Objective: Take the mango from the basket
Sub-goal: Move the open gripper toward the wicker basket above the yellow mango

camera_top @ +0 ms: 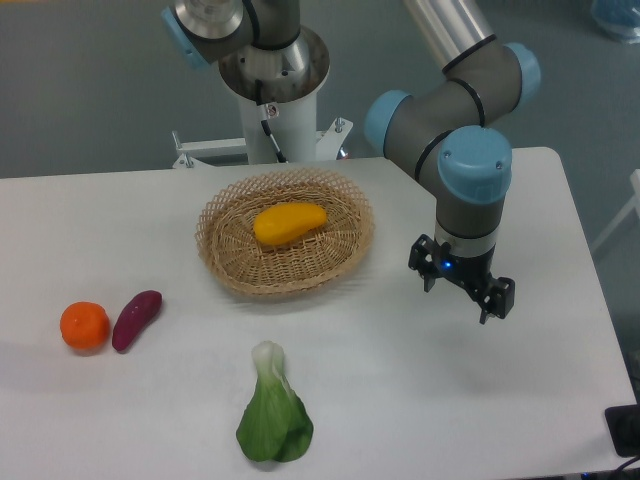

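In the woven wicker basket (pixel 232 262) at the table's centre, your smooth yellow-orange mango (pixel 289 222) lies on its side, tapered end pointing right. Your gripper (pixel 462 287) hangs to the basket's right, fingers apart and empty, so the reach has not begun: move left, above the oval fruit, then descend.
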